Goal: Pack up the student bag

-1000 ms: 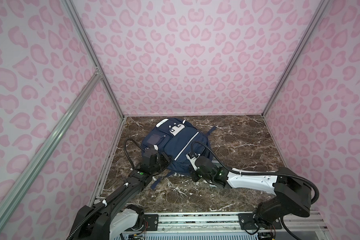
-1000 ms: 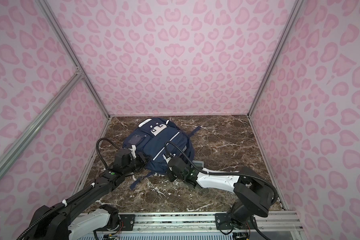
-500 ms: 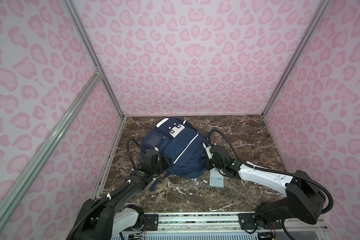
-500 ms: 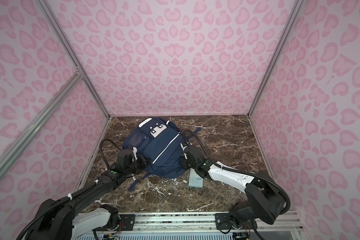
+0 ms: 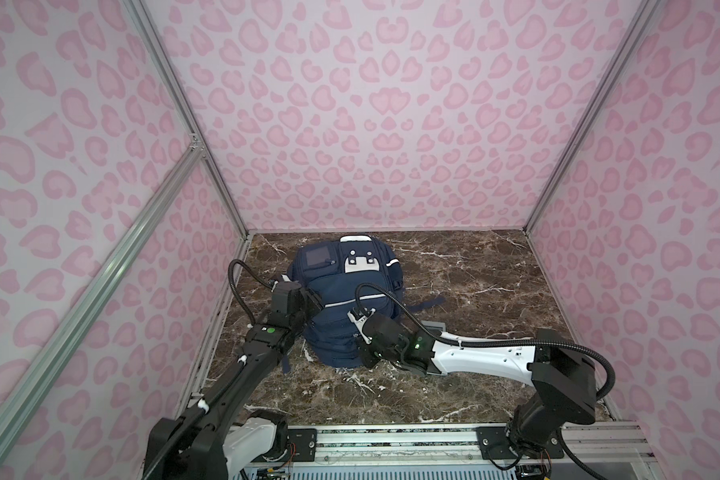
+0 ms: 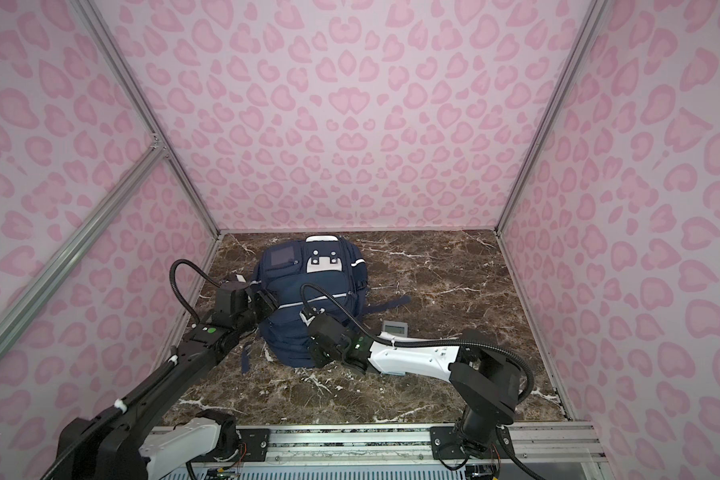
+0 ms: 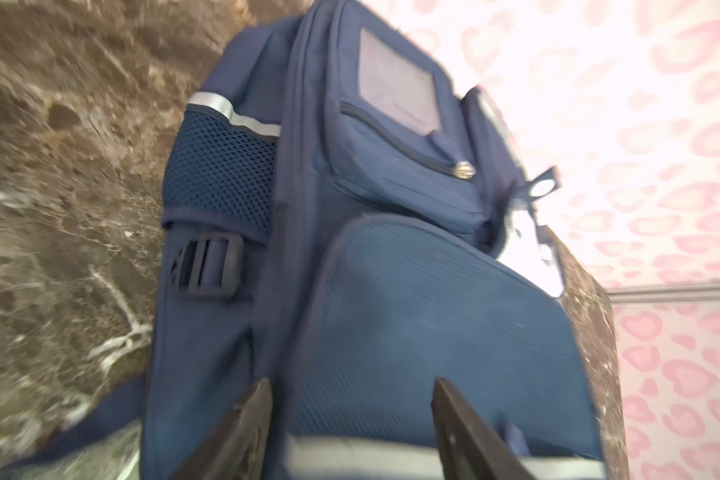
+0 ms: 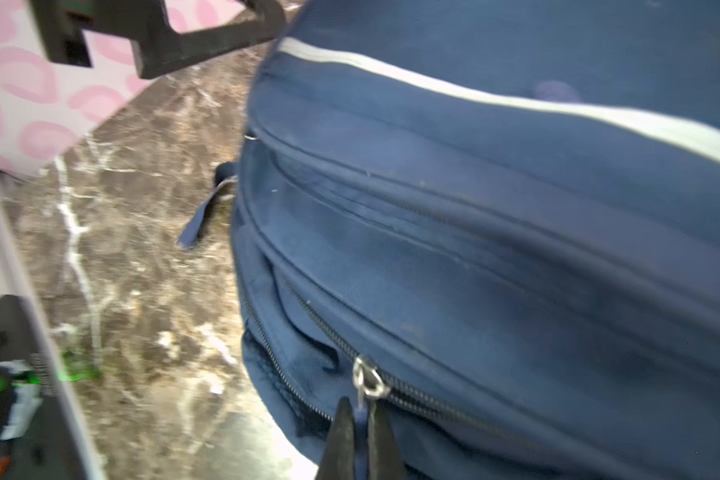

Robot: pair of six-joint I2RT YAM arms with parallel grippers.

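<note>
The student bag (image 5: 350,291) (image 6: 314,286), navy with white stripes and a white patch, lies flat on the marble floor in both top views. My left gripper (image 5: 314,302) (image 6: 268,301) is at its left side. In the left wrist view this gripper (image 7: 350,384) stands open, its fingers astride a front pocket of the bag (image 7: 412,291), holding nothing. My right gripper (image 5: 362,353) (image 6: 319,356) is at the bag's near end. In the right wrist view it (image 8: 360,405) is shut on the blue tab of a zipper pull (image 8: 366,384); the zip left of it gapes open.
A small grey flat item (image 5: 433,328) (image 6: 395,328) lies on the floor right of the bag, mostly hidden under my right arm. A loose bag strap (image 5: 427,305) trails to the right. Pink patterned walls close three sides; a metal rail (image 5: 391,440) runs along the front.
My left gripper has opened beside the bag. My right gripper, still shut, has swung back leftward along the bag's near end from the right side.
</note>
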